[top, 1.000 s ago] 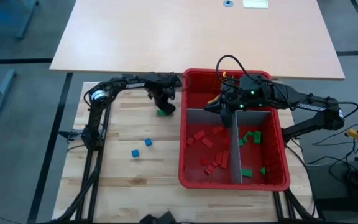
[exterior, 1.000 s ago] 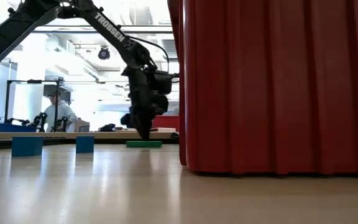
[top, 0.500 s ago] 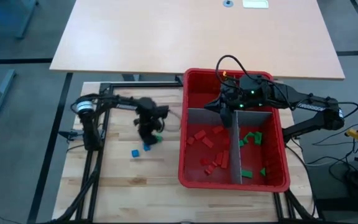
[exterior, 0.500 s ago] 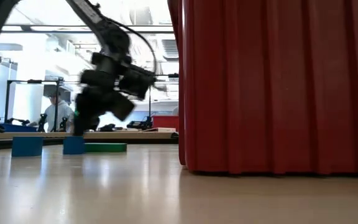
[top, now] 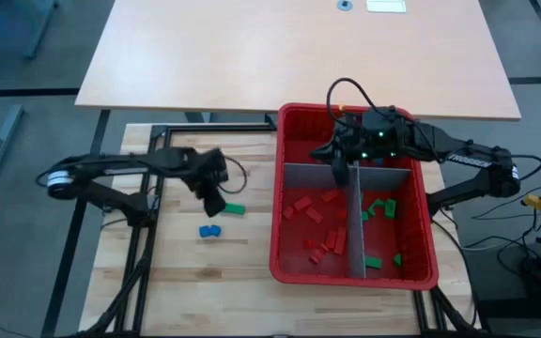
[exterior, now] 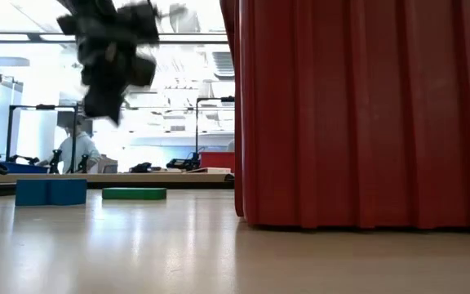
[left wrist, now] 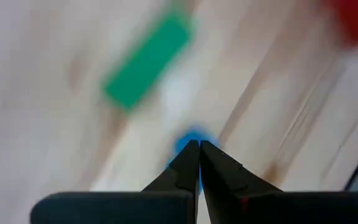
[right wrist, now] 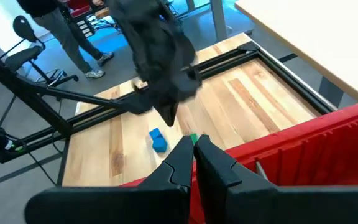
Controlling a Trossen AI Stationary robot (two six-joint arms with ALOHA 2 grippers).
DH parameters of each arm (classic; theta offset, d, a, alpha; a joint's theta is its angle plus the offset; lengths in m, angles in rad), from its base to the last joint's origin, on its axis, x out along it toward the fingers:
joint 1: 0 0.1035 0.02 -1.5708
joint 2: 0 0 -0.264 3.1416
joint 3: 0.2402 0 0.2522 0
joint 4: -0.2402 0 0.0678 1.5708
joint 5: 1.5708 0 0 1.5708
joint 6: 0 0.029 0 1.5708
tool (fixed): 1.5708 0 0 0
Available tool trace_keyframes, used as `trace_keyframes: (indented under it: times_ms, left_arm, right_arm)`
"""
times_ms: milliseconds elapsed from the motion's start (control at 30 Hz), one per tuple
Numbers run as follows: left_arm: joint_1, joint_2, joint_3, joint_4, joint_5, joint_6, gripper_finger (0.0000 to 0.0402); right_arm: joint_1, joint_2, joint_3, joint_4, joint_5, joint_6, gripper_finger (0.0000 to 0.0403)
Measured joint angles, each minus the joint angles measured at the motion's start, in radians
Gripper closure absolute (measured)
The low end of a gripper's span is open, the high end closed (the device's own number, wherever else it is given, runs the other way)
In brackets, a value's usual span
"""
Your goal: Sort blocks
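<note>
Left gripper (exterior: 104,61) motion-blurred in low view, cut by top edge. Green block (left wrist: 146,61) and blue block (left wrist: 191,140) smeared in left wrist view; blue partly hidden behind fingertips.

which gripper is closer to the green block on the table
Left. The left gripper hangs just beside the green block, fingers shut. The right gripper is over the red bin, well away.

A green block (top: 234,208) lies flat beside two touching blue blocks (top: 210,230); red and green ones fill the bin.
</note>
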State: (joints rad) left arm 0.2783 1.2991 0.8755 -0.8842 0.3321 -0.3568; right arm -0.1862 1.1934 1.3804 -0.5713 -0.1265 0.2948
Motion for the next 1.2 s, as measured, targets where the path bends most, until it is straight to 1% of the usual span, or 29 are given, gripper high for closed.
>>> trace_keyframes:
  times_ms: [100,167,267,367,500,800,967,1200]
  left_arm:
    - [0.000,-0.088,0.037,0.109,-0.072,-0.008,0.0402]
    - [0.000,-0.123,0.069,0.188,-0.113,-0.002,0.0402]
    - [0.001,-0.146,0.118,0.302,-0.168,0.022,0.0402]
    - [0.001,-0.131,0.165,0.395,-0.190,0.065,0.0402]
    - [0.004,-0.052,0.240,0.420,-0.192,0.119,0.0402]
    - [0.003,0.196,0.432,0.417,-0.185,0.225,0.0402]
    - [0.002,0.300,0.539,0.421,-0.175,0.248,0.0402]
    - [0.006,0.426,0.672,0.417,-0.201,0.252,0.0402]
  right_arm:
    - [-0.017,0.000,0.000,0.000,0.010,0.000,0.0403]
    - [-0.027,0.000,0.000,0.000,0.026,0.000,0.0403]
    - [-0.043,0.000,0.000,0.000,0.026,0.010,0.0403]
    - [-0.051,0.000,0.000,0.006,0.028,0.024,0.0403]
    - [-0.053,0.000,0.000,0.016,0.041,0.028,0.0403]
    - [-0.052,0.000,0.000,0.031,0.051,0.030,0.0403]
    - [-0.052,0.001,0.000,0.031,0.051,0.030,0.0403]
    - [-0.052,0.001,0.000,0.030,0.050,0.029,0.0403]
